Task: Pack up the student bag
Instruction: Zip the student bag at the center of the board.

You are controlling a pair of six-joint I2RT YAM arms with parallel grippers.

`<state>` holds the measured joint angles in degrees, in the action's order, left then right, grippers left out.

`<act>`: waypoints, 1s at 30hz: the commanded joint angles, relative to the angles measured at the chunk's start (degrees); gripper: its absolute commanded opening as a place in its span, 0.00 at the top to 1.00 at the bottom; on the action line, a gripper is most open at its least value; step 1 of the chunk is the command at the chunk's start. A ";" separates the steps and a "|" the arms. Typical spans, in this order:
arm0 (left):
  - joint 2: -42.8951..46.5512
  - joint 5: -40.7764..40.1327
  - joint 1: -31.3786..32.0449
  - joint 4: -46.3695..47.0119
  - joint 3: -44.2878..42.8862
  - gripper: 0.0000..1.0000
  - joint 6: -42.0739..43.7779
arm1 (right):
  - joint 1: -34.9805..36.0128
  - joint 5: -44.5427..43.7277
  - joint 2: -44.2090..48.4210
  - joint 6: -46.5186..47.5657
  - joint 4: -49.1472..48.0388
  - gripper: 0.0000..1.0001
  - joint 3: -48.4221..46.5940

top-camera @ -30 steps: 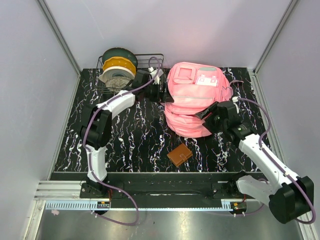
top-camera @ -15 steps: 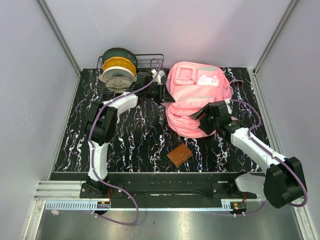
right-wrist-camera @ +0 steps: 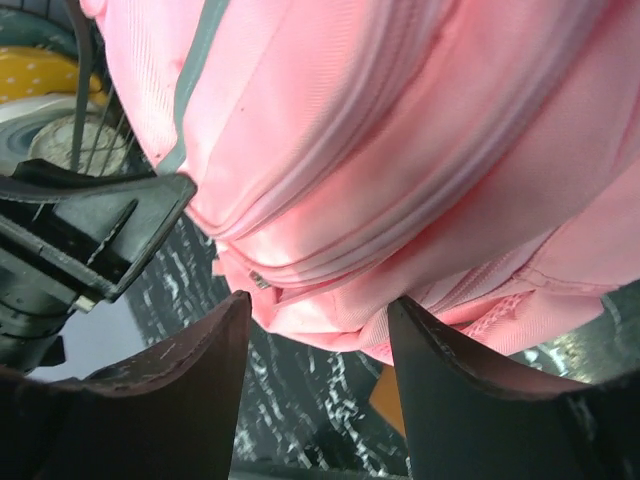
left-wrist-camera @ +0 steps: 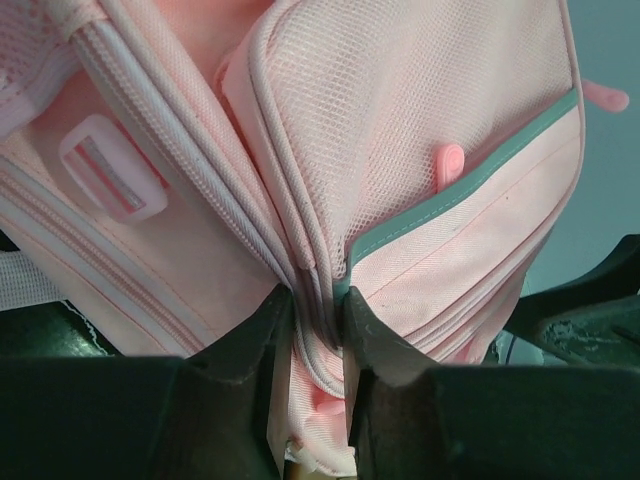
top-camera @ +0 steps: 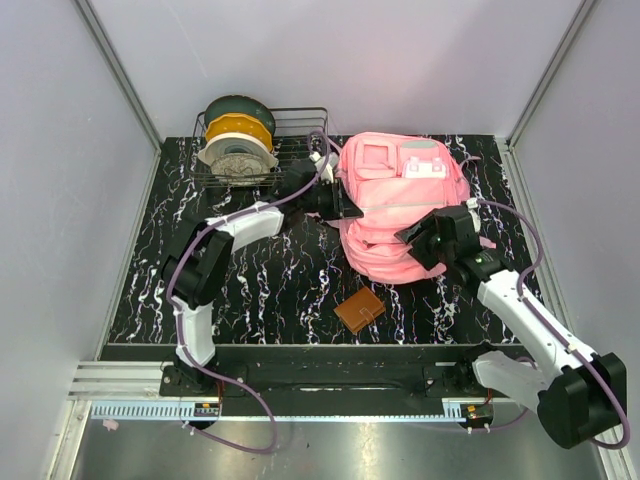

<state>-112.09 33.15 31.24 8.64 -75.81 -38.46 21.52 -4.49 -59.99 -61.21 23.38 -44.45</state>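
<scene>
My left gripper [left-wrist-camera: 315, 305] clenched on student bag [left-wrist-camera: 420, 150] seam, pinned between fingers, likely anchoring fabric so opening can spread. My right gripper [right-wrist-camera: 318, 305] part open, bag just ahead; contact unclear.

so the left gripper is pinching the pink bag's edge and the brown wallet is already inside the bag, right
Not inside. The left gripper does pinch a fold of the student bag, but the brown wallet lies on the table in front of the bag, as the top external view shows.
</scene>
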 commanded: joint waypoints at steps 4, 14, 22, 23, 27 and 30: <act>6.62 -2.29 5.67 4.71 2.86 0.98 -2.41 | 3.17 15.57 0.57 -8.40 -5.55 0.41 -1.34; 10.84 -8.45 4.26 8.22 7.52 1.00 -3.73 | 1.95 4.84 15.42 -4.54 9.34 0.37 5.94; 15.93 -15.82 4.35 12.01 12.87 1.00 -7.94 | -2.53 5.88 2.51 0.30 7.48 0.34 -3.88; 16.46 -17.31 4.53 13.05 13.75 1.00 -9.78 | -2.45 7.72 2.51 1.17 6.08 0.37 -5.89; 17.88 -24.52 6.54 16.49 16.58 1.00 -12.96 | -2.27 16.16 1.90 -1.27 2.30 0.43 -8.73; 17.17 -24.98 7.69 16.32 15.35 1.00 -12.78 | 0.70 20.75 1.54 -4.96 0.01 0.44 -7.24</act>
<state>-97.84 13.21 37.47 16.36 -58.65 -48.64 19.25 7.05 -58.54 -62.63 31.00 -49.93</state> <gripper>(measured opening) 0.246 0.567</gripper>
